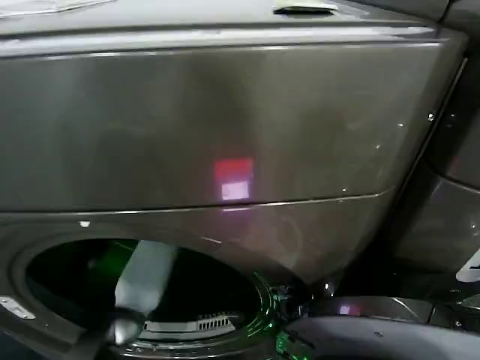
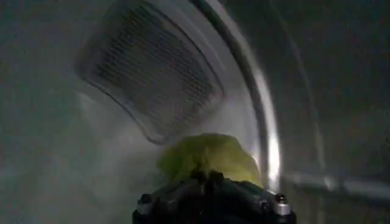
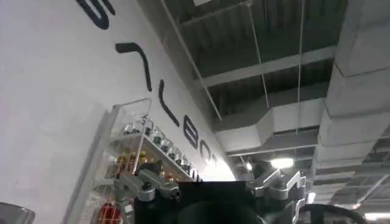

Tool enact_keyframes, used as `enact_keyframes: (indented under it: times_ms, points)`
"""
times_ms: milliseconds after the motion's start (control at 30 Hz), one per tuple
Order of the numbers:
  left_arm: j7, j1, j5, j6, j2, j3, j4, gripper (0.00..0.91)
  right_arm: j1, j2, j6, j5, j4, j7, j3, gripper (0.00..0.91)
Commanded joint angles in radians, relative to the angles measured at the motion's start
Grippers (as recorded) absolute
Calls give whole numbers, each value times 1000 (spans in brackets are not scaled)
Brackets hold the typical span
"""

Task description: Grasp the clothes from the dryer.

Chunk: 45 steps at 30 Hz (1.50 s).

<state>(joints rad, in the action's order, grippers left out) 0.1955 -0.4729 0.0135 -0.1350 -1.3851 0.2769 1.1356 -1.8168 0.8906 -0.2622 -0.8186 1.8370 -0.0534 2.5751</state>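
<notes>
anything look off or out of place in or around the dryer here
Nothing stands out. The dryer front looks intact and its round opening is unobstructed apart from the left arm reaching in. Inside, the clothes sit bunched against the drum wall, right at the left gripper.

The clothes (image 2: 207,157) lie inside the dryer (image 1: 225,127), just before the left gripper (image 2: 210,179).

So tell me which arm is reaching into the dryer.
The left arm: it goes through the dryer porthole, its end effector at the yellow-green clothes.
</notes>
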Motion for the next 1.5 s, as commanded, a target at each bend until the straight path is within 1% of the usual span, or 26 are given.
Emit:
enact_keyframes:
  times_ms: [33,167,267,400,433,500,600,700,1167,1267,1500]
  points:
    - [-247,-200,-9,-184,-27,80,265,0,-2,0,16,0,-1,13,3,907]
    - [-262,-259,-28,-180,-56,100,340,0,-3,0,26,1,-2,17,3,907]
    - [-265,-290,-58,-130,-66,112,339,0,-6,0,36,1,-5,17,9,907]
    - [-302,-309,-112,-70,-89,149,320,0,-5,7,31,11,-4,15,6,907]
    - [-306,-311,-114,-44,-91,156,318,0,-5,7,32,11,-5,16,6,907]
    - [-306,-315,-122,-22,-85,162,310,0,-5,4,33,12,-9,14,8,907]
    - [-305,-314,-123,-13,-81,164,306,0,0,5,18,15,-2,6,12,907]
    - [-302,-310,-123,-7,-80,162,311,0,-2,0,40,10,-7,15,10,907]
    - [-256,-313,-106,19,-69,157,316,0,-16,0,40,7,-17,13,30,907]
    - [-253,-312,-96,27,-62,157,322,0,-14,-1,31,7,-6,6,33,907]
    - [-243,-357,-87,49,-57,161,391,0,-16,5,21,7,9,-2,40,907]
